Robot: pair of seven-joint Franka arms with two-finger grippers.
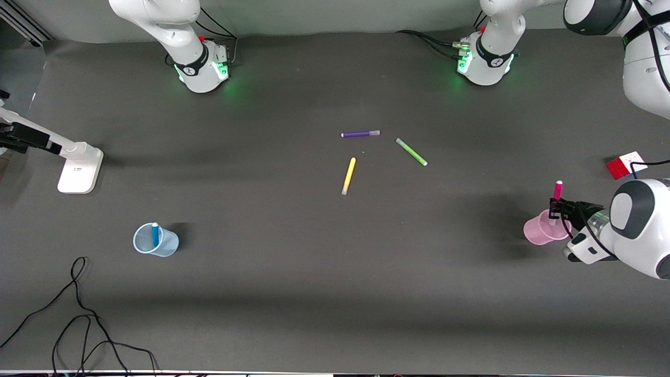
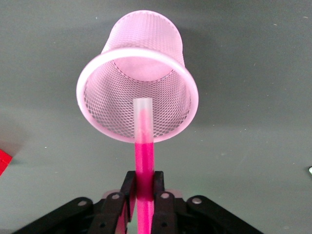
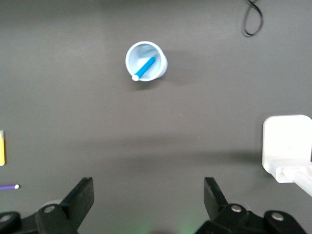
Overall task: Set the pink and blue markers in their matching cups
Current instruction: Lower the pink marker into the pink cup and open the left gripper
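Note:
My left gripper [image 1: 556,207] [image 2: 145,181] is shut on the magenta-pink marker [image 1: 558,189] [image 2: 145,151] and holds it upright over the light pink mesh cup [image 1: 538,231] [image 2: 146,39] at the left arm's end of the table. The marker's pale end points down into the cup's mouth. The bright blue marker [image 1: 155,234] [image 3: 145,68] stands leaning inside the translucent light blue cup [image 1: 166,246] [image 3: 160,57] toward the right arm's end. My right gripper [image 3: 148,195] is open and empty, high over the table; it shows at the left edge of the front view.
A purple pen [image 1: 360,134], a light green pen [image 1: 411,152] and a yellow pen [image 1: 348,176] lie mid-table. A red and white box [image 1: 625,165] lies near the pink cup. A white camera stand [image 1: 78,167] [image 3: 287,151] and a black cable [image 1: 78,314] are at the right arm's end.

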